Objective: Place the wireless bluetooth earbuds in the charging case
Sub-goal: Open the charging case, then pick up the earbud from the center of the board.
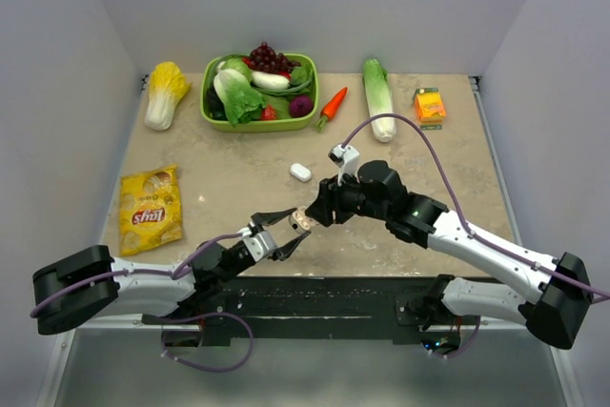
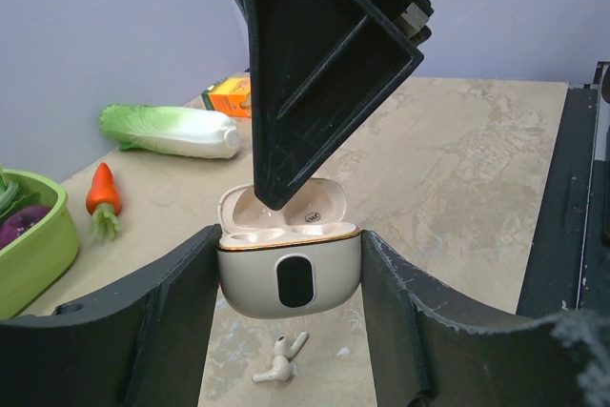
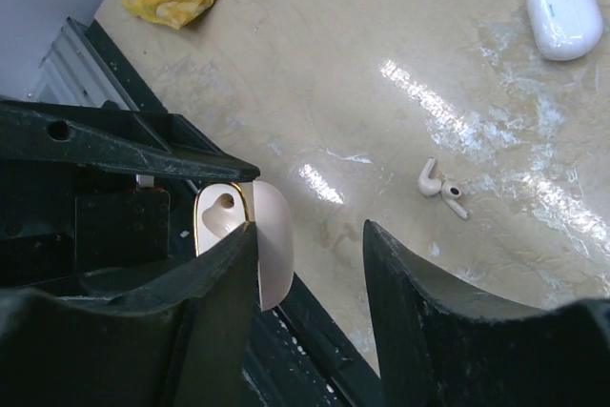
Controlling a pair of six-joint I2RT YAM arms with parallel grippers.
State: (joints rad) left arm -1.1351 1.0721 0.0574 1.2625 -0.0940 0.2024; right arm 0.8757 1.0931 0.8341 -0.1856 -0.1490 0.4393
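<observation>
Right claw (image 3: 310,232), wide, partly hides the open case (image 2: 255,285) gripped by left claw (image 2: 290,243). Beneath it two earbuds (image 3: 430,179); beyond, one shut case (image 1: 300,172).

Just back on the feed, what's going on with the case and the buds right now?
The left pincer is clamped on the open case, holding it lid-up above the table. Its sockets look empty. The right pincer, jaws apart and holding nothing, has one fingertip at the lid. Both earbuds lie loose on the table below, not yet picked up. A closed white case sits farther back.
</observation>
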